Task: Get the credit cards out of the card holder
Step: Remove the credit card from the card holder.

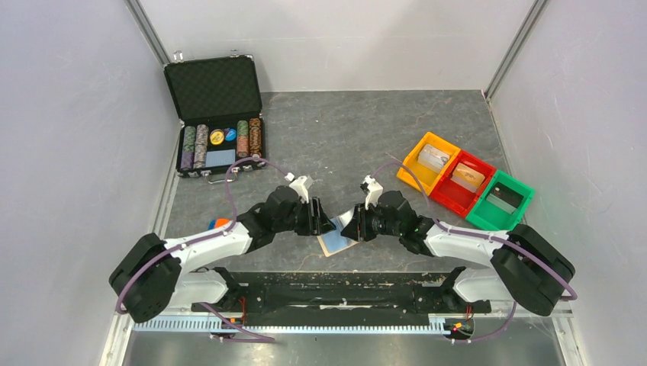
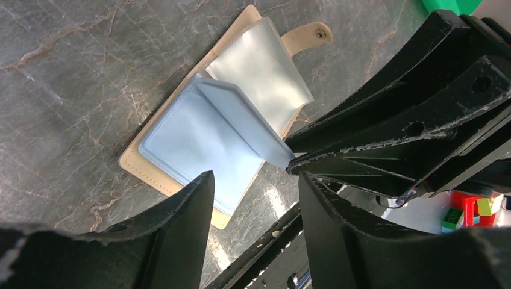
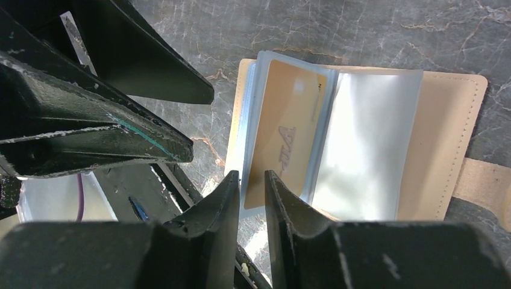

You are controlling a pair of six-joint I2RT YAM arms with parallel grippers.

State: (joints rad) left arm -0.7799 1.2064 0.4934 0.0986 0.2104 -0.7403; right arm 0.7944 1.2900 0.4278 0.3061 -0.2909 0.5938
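While your right gripper props up the sleeve holding the orange credit card, your left gripper hangs open over the card holder, lower center. The card's long axis points at the right fingers, so that arm is nearer.

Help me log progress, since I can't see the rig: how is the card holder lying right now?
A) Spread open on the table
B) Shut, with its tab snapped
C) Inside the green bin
A: the card holder lies flat on the table with its clear sleeves fanned open and its snap tab undone.
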